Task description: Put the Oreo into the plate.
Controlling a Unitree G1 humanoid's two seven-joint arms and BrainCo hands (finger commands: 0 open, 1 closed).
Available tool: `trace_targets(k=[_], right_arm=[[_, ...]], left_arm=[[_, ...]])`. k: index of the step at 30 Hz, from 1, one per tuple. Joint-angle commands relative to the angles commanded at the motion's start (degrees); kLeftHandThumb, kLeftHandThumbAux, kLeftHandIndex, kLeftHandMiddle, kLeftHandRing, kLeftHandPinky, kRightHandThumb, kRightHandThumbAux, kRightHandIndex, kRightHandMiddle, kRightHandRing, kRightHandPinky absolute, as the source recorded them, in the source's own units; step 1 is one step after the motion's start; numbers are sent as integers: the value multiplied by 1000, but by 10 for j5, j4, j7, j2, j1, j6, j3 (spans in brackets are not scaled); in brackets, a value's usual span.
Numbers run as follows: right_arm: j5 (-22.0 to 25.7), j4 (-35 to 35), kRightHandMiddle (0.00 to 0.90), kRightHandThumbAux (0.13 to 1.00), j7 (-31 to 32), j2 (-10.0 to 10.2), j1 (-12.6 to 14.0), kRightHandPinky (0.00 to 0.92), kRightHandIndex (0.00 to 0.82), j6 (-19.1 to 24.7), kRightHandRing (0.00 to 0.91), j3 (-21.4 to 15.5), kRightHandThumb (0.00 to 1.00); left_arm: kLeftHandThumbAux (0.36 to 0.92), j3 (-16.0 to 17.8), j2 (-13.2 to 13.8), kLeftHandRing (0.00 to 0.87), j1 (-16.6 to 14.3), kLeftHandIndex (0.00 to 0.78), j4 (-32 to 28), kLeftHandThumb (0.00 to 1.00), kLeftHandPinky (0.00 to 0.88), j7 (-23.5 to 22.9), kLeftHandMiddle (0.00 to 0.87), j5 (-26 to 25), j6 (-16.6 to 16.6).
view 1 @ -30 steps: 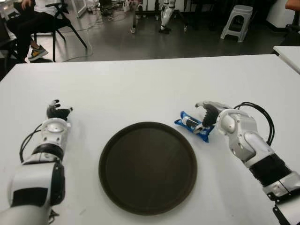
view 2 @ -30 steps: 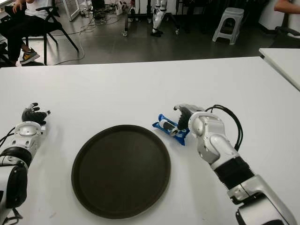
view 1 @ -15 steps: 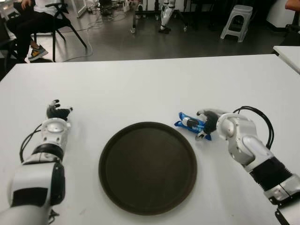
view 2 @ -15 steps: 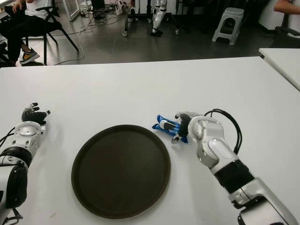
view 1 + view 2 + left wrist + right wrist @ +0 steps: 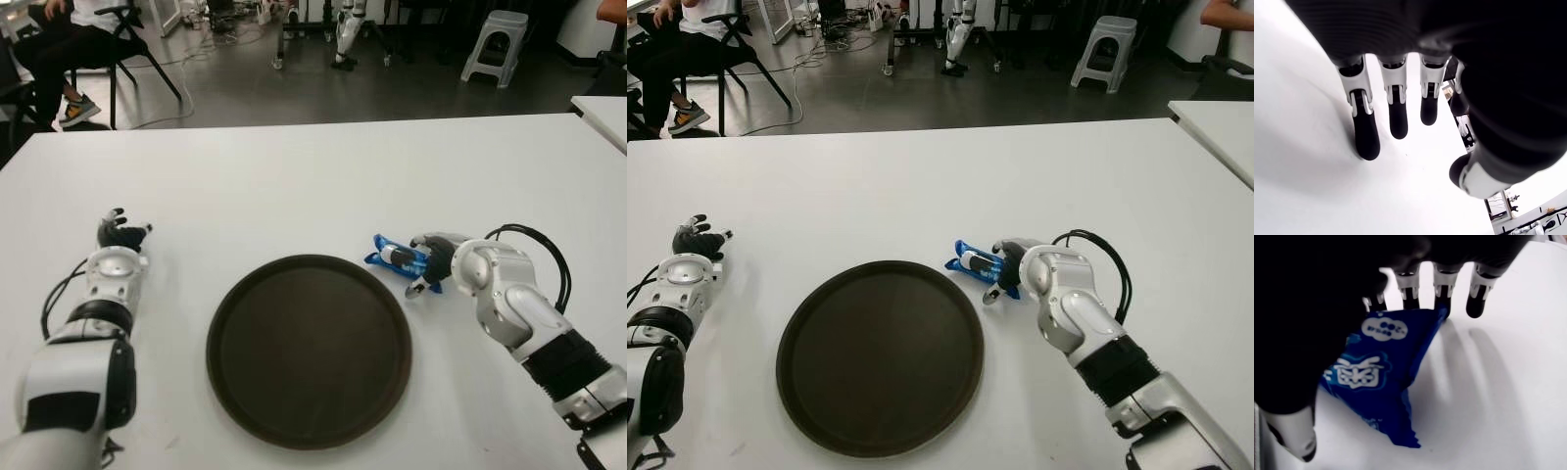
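The Oreo is a blue packet lying on the white table, just off the right rim of the round dark plate, which holds nothing. My right hand is lowered over the packet's right end. In the right wrist view the packet lies flat between the straight fingers and the thumb; some fingertips touch its far edge, but nothing is clamped. My left hand shows at the table's left side, left of the plate, its fingers spread.
A person sits on a chair beyond the table's far left corner. A grey stool stands at the back right. Another white table's corner shows at the right edge.
My right hand has dropped and turned down onto the packet's right end, its thumb coming in on the near side. The packet has shifted slightly. The left hand has not moved.
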Motion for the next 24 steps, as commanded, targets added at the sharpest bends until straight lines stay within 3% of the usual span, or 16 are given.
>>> trace_targets(k=[24], right_arm=[[7,26,55,707,-21,18,-23,0,25,-32,26,-6,0]], left_arm=[[763,-4,-1,143,-1,72,0,259,128,2,125,-1,0]])
